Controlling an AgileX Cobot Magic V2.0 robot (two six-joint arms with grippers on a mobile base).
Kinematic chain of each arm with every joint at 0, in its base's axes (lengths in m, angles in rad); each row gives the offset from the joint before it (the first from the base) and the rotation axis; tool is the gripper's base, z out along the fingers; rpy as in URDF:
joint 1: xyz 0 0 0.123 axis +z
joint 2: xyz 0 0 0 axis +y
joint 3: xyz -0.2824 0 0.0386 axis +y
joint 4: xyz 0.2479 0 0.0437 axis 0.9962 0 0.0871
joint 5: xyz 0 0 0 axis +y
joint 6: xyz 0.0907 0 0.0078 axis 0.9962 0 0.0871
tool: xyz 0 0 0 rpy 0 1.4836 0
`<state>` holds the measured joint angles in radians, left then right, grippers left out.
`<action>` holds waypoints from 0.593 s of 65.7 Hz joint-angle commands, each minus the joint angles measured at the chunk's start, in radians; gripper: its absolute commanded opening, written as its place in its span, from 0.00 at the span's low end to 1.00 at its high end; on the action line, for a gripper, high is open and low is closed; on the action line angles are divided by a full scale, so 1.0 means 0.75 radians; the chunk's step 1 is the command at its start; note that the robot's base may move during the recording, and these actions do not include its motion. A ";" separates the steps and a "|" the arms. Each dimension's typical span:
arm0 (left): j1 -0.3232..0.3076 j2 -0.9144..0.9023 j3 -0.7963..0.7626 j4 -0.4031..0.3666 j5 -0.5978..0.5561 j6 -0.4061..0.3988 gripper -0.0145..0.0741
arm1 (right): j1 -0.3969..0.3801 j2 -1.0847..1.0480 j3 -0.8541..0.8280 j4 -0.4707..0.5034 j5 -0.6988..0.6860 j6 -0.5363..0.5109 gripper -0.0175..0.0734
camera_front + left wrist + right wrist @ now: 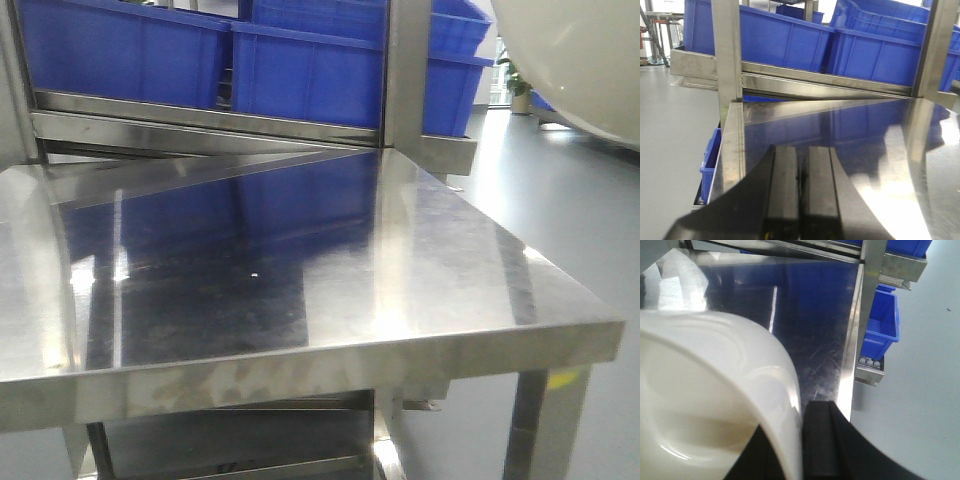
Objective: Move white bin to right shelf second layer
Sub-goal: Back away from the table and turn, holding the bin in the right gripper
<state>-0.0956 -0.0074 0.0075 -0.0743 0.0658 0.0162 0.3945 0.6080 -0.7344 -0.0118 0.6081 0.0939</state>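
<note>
The right pincer (796, 440) is clamped on the wall of the white bin (705, 390). In the right wrist view one black finger (821, 440) lies against the outer face of the wall and the other shows as a dark shape on the inner side, so the gap equals the thickness of the wall. The white bin is held clear of the counter (300, 250). In the front-facing view its rounded underside fills the upper right corner, above and beyond the counter's right edge, over the grey floor (590, 220). The right wrist view shows its open mouth turned toward the camera, with the mirror-like counter surface behind it. The left pincer (800, 195) is closed and holds nothing. Its two black fingers (782, 190) lie side by side with only a thin seam between them, low over the near left part of the counter; whether they touch it cannot be determined. Blue crates (310, 70) sit in a row on the steel rack (405, 70) level directly behind the counter. In the right wrist view, another blue crate (882, 320) sits on a lower rack level beside the counter edge, with a short row of small white rollers (867, 361) visible at its near end.
</note>
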 commanded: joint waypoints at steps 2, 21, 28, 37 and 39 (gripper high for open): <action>-0.007 -0.004 0.049 -0.001 -0.114 -0.010 0.26 | -0.005 -0.002 -0.041 -0.010 -0.132 -0.005 0.25; -0.007 -0.004 0.049 -0.001 -0.114 -0.010 0.26 | -0.005 -0.002 -0.041 -0.010 -0.132 -0.005 0.25; -0.007 -0.004 0.049 -0.001 -0.114 -0.010 0.26 | -0.005 -0.002 -0.041 -0.010 -0.132 -0.005 0.25; -0.007 -0.004 0.049 -0.001 -0.114 -0.010 0.26 | -0.005 -0.002 -0.041 -0.010 -0.131 -0.005 0.25; -0.007 -0.004 0.049 -0.001 -0.114 -0.010 0.26 | -0.005 -0.002 -0.041 -0.010 -0.131 -0.005 0.25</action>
<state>-0.0956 -0.0074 0.0075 -0.0743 0.0658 0.0162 0.3945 0.6080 -0.7344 -0.0118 0.6081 0.0923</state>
